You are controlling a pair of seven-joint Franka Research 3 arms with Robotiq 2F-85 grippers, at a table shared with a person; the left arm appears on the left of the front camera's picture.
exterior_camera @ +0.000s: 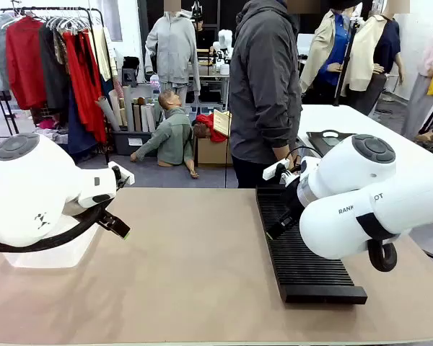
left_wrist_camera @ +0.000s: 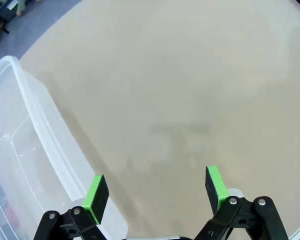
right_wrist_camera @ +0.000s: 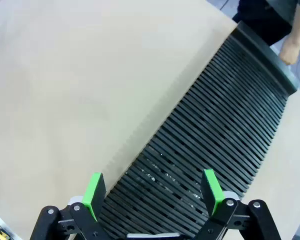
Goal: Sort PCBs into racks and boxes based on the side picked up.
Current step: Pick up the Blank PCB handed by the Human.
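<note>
The PCBs are out of view. A long black ribbed rack [exterior_camera: 303,249] lies on the right side of the tan table [exterior_camera: 195,274]. My right gripper [exterior_camera: 274,231] hangs just above its left edge. In the right wrist view this gripper [right_wrist_camera: 152,190] is open over the slots of the rack [right_wrist_camera: 215,115], with nothing between its green pads. The clear box [exterior_camera: 50,256] sits at the far left under my left arm. My left gripper [exterior_camera: 123,229] is open too. In its wrist view that gripper [left_wrist_camera: 155,189] hovers over bare table beside the rim of the box [left_wrist_camera: 37,115].
A person in a dark jacket [exterior_camera: 263,94] stands at the far edge, one hand [right_wrist_camera: 290,47] close to the rack's far end. A white table behind holds a smooth black tray [exterior_camera: 332,140]. Bare tabletop stretches between the box and the rack.
</note>
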